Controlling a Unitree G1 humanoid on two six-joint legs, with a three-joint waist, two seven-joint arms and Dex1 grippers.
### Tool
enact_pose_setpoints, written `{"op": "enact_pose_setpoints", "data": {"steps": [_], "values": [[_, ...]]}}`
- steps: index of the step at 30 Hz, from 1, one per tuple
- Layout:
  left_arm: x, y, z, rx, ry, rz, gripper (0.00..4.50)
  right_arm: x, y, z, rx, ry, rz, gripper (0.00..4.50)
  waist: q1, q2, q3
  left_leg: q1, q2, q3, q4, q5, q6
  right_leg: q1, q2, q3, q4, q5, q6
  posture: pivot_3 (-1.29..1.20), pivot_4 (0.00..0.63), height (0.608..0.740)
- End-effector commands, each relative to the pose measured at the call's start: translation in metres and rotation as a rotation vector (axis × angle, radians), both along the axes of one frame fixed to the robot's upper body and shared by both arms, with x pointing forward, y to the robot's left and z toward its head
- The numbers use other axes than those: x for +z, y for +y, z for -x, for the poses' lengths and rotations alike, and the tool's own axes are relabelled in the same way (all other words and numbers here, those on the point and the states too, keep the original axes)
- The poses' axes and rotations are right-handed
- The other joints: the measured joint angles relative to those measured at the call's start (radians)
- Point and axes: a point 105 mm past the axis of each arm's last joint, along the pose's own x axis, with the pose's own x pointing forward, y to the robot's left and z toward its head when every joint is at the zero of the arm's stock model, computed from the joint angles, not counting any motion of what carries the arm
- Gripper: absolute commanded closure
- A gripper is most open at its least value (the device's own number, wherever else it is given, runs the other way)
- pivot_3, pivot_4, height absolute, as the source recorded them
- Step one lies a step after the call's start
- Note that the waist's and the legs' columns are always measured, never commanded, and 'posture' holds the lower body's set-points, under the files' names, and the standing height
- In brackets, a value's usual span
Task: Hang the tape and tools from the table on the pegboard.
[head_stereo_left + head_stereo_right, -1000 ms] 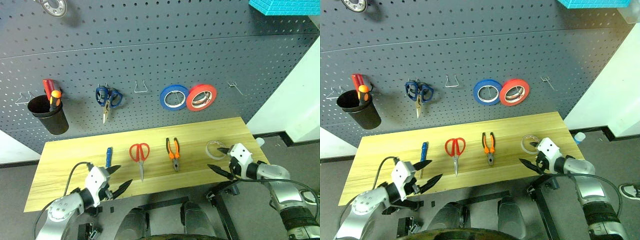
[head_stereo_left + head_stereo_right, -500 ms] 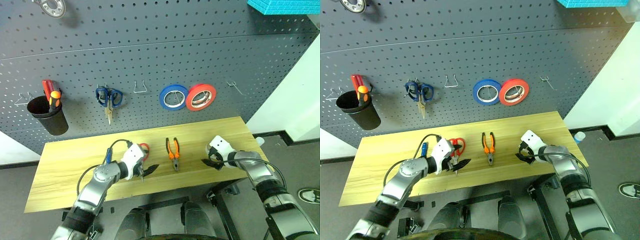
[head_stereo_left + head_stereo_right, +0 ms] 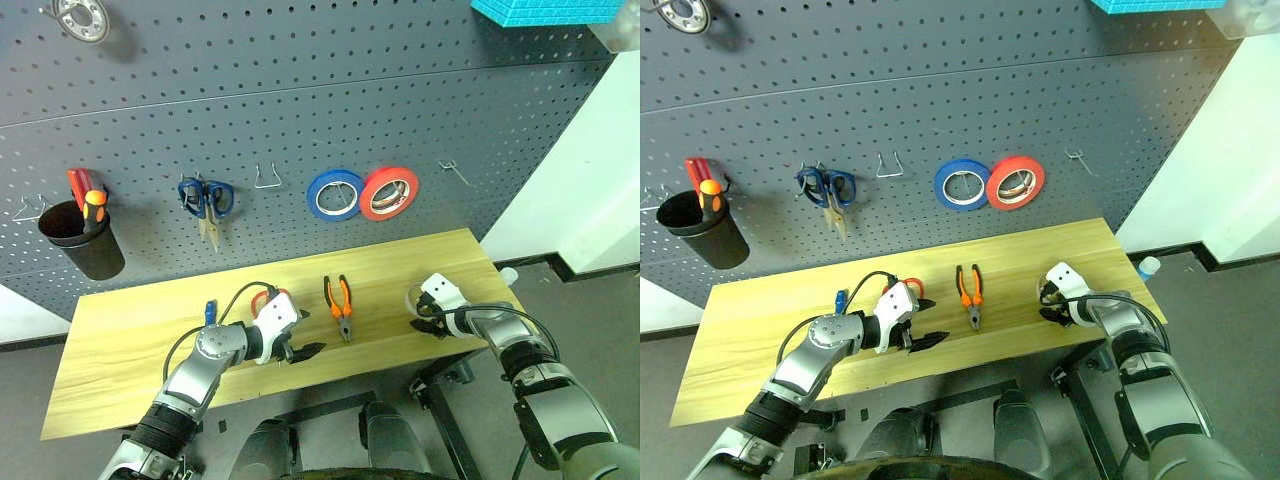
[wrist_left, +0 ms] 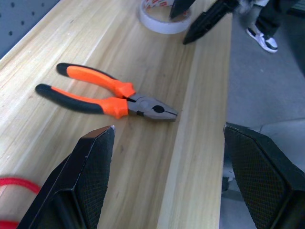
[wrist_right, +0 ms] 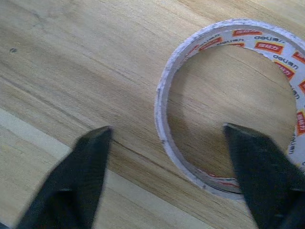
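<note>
Both tools have come in over the counter: your right tool straddles the tape's rim, your left tool gapes at the orange-and-black pliers. Neither item hangs yet.

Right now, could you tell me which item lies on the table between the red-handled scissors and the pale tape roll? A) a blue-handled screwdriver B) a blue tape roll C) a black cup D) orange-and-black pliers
D: the orange-and-black pliers lie on the table between the red-handled scissors and the pale tape roll.

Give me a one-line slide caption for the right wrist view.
Open right gripper straddles the near rim of the tape lying flat on the table.
</note>
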Motion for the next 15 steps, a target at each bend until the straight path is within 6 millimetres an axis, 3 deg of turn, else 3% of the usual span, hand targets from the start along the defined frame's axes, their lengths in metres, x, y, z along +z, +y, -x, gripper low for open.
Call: {"op": "enact_pose_setpoints", "data": {"steps": [1, 8, 13, 15], "values": [[0.008, -0.002, -0.003, -0.007, -0.035, 0.02, 0.68, 0.004, 0.0, -0.005, -0.009, -0.015, -0.001, 2.2, -0.002, 0.0, 0.0, 0.0, 0.0, 0.0, 0.0, 0.0, 0.0, 0.0, 0.0, 0.0, 0.0, 0.0, 0.0, -0.07, 0.062, 0.738], [0.006, 0.005, -0.002, 0.01, -0.047, 0.012, 0.68, 0.012, 0.003, -0.008, 0.053, -0.073, -0.003, 4.48, -0.002, 0.002, -0.001, 0.0, 0.0, 0.0, 0.0, 0.0, 0.0, 0.0, 0.0, 0.0, 0.0, 0.001, 0.001, -0.07, 0.064, 0.738], [0.018, 0.009, -0.005, 0.025, -0.132, 0.05, 0.68, 0.04, -0.005, -0.01, 0.103, -0.239, 0.057, 4.48, 0.002, 0.002, -0.002, 0.0, 0.0, 0.0, 0.0, 0.0, 0.0, -0.001, 0.0, 0.0, 0.0, 0.001, 0.002, -0.05, 0.069, 0.738], [0.034, 0.01, -0.009, 0.029, -0.213, 0.115, 0.68, 0.059, -0.008, -0.008, 0.124, -0.354, 0.099, 4.48, 0.006, 0.002, -0.002, -0.001, 0.0, 0.0, 0.0, 0.0, 0.0, -0.001, 0.0, 0.0, 0.0, 0.001, 0.002, -0.06, 0.071, 0.738]]}}
